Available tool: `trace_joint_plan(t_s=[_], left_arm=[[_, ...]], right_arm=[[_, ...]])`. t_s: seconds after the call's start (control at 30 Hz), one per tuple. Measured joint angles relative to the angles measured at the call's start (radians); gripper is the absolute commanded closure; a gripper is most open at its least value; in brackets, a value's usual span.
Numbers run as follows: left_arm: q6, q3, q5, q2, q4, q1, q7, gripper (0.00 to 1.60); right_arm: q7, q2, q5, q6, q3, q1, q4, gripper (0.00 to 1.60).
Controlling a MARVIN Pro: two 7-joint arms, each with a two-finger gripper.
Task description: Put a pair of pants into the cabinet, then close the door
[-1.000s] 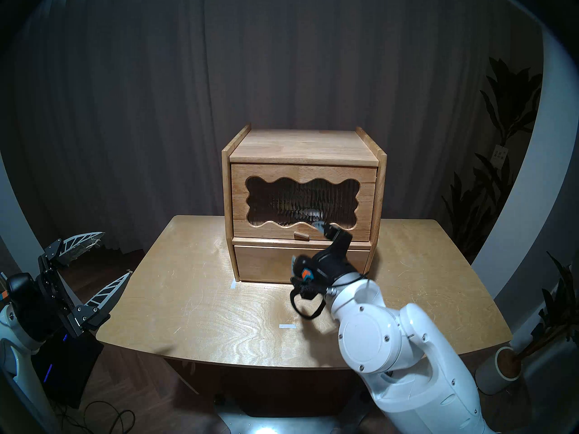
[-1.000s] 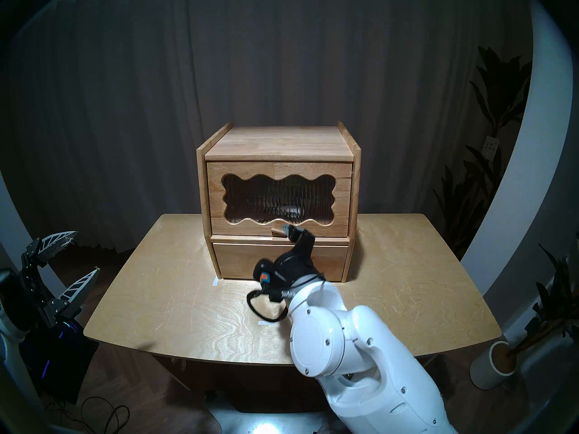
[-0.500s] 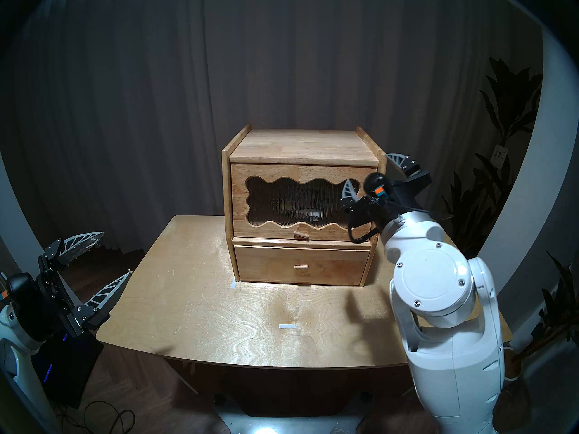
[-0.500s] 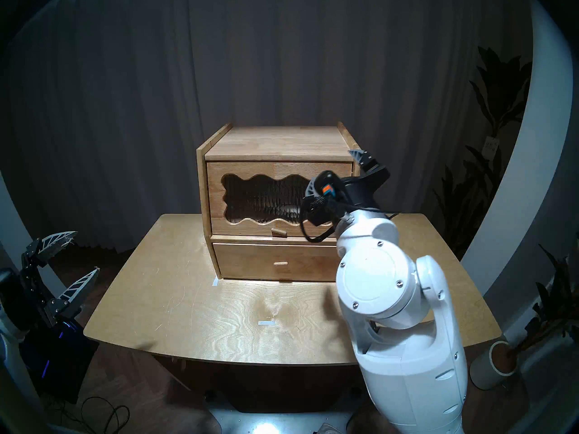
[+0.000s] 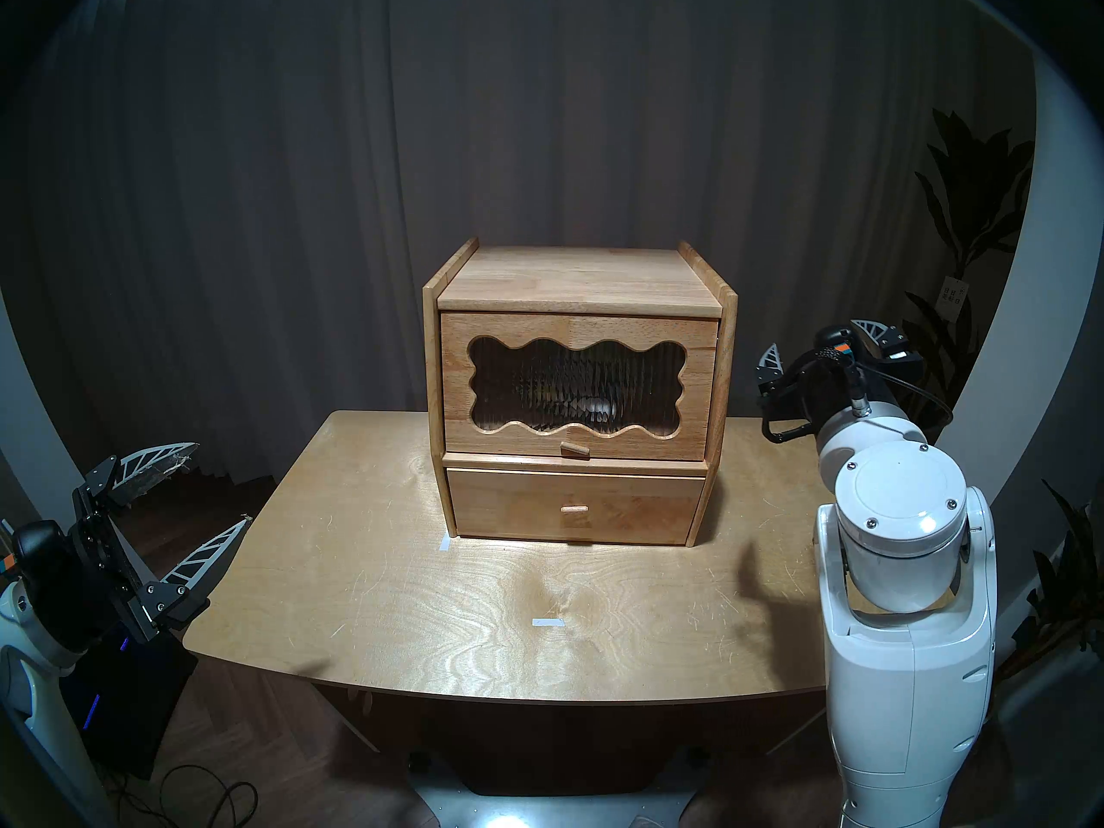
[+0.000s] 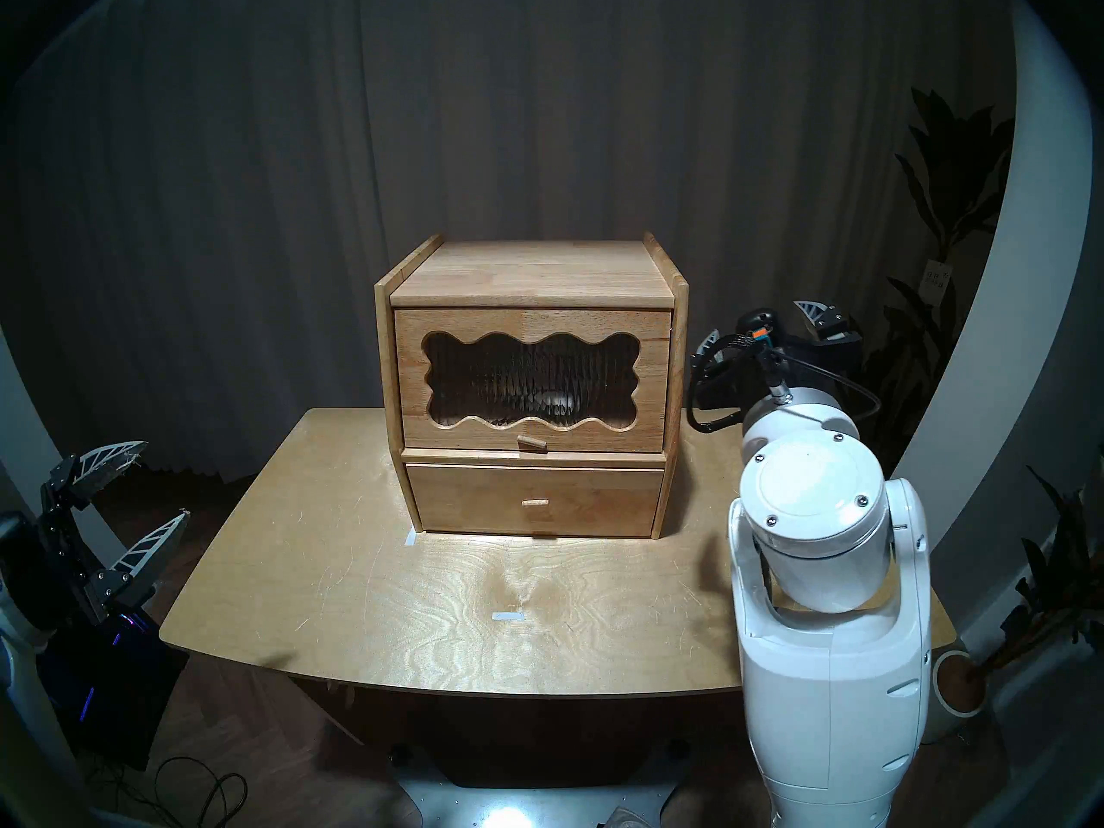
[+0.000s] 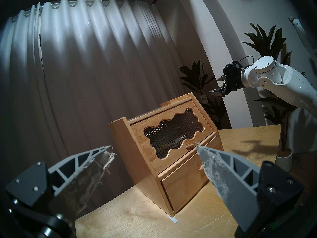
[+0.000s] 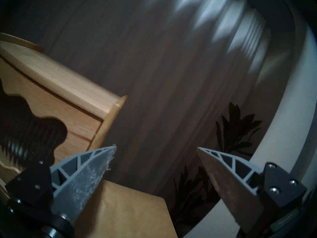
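Right gripper spread wide and empty, up beside the cabinet's right wall, clear of its edge; my left gripper also gapes empty, off the table's left edge. Table in front of the cabinet is free. Door sits flush, peg handle at its bottom; pair of pants inside, only a dark ripple-distorted bundle with pale patches behind the ribbed glass.
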Motion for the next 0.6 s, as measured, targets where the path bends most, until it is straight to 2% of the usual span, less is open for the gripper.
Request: trace_joint_plan(t_s=[0.2, 0.4, 0.6], left_arm=[[0.0, 0.0, 0.0, 0.0, 0.001, -0.001, 0.0, 0.0], [0.0, 0.0, 0.0, 0.0, 0.001, -0.001, 0.0, 0.0], [0.009, 0.003, -0.005, 0.002, 0.006, -0.008, 0.003, 0.0]], right_arm=[[-0.001, -0.038, 0.096, 0.006, 0.112, -0.008, 0.099, 0.0], [0.027, -0.063, 0.195, -0.009, 0.178, 0.011, 0.198, 0.0], [0.081, -0.082, 0.33, -0.042, 0.228, 0.067, 0.278, 0.0]])
